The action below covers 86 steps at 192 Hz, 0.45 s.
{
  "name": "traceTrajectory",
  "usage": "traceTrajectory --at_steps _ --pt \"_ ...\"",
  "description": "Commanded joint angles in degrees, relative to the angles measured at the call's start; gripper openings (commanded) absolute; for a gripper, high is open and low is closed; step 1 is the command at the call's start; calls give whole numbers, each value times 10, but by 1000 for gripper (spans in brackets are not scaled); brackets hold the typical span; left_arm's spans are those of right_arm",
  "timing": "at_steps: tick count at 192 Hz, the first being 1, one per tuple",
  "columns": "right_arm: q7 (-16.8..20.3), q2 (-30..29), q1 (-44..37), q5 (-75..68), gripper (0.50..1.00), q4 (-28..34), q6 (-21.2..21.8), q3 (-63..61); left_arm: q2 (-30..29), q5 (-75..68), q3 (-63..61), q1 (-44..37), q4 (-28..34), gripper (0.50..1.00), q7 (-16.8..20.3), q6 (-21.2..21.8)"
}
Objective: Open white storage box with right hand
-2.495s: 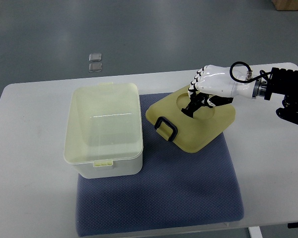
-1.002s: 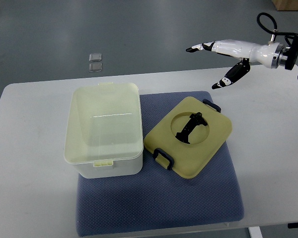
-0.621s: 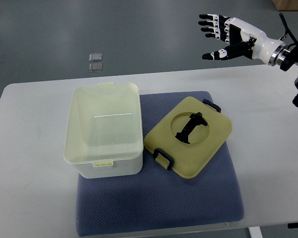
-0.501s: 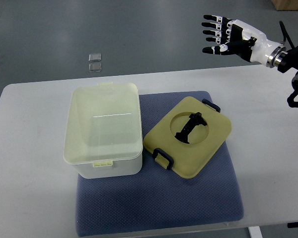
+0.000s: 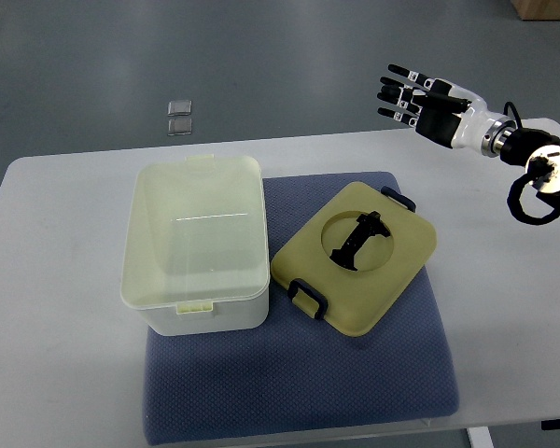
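Hovering empty with fingers spread, right hand (image 5: pixel 420 101) is clear of lid (image 5: pixel 357 257), which lies beside open white storage box (image 5: pixel 198 245).

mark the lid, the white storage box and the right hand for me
lid (image 5: pixel 397 266): top view, bare yellow top surface.
white storage box (image 5: pixel 198 317): top view, near front wall.
right hand (image 5: pixel 431 114): top view, dark palm, fingers spread.
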<state>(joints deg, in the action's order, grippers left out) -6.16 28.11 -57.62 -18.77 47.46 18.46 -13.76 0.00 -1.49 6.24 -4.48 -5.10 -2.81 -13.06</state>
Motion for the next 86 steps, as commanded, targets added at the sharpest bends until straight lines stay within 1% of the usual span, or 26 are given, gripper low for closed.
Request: traceTrajectory --at_steps 1,25,58,86 --pt "0 -9 13 -1 936 0 3 -7 0 0 0 0 0 1000 0 1" --pt "-5 -29 32 2 936 -1 0 -29 0 0 0 0 0 1000 0 1" --pt "-6 -39 45 8 936 -1 1 -36 0 0 0 0 0 1000 0 0" --pt "-6 -38 45 8 936 -1 20 -36 0 0 0 0 0 1000 0 0"
